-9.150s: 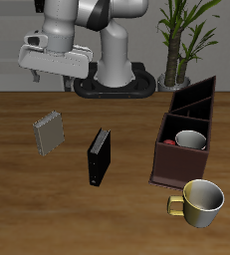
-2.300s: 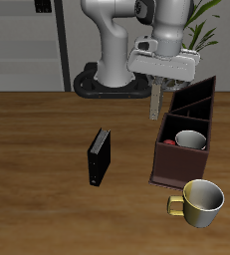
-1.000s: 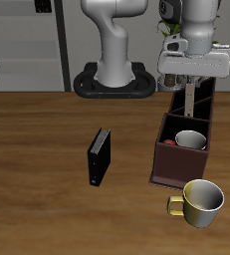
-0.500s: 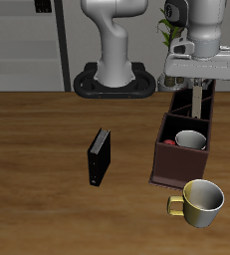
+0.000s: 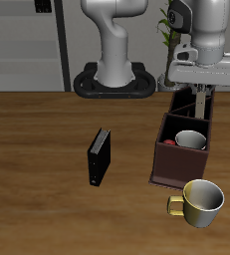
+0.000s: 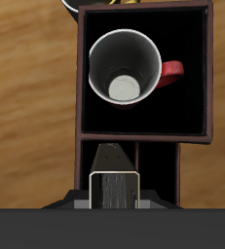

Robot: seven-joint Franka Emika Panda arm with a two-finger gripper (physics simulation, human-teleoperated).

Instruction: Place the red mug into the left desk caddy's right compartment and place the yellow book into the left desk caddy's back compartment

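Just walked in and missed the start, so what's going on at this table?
A Franka arm's hand holds the yellow book upright over the left desk caddy, above the narrower section behind the squarish end. The red mug already sits in that squarish end compartment, handle toward one wall. A black book stands on the table apart from the caddy, and a yellow-gold mug sits at the caddy's front end.

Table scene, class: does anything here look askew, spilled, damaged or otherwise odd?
Nothing stands out. The red mug sits upright in the left desk caddy, the yellow book hangs straight in the gripper above it, and the black book and yellow-gold mug stand upright.
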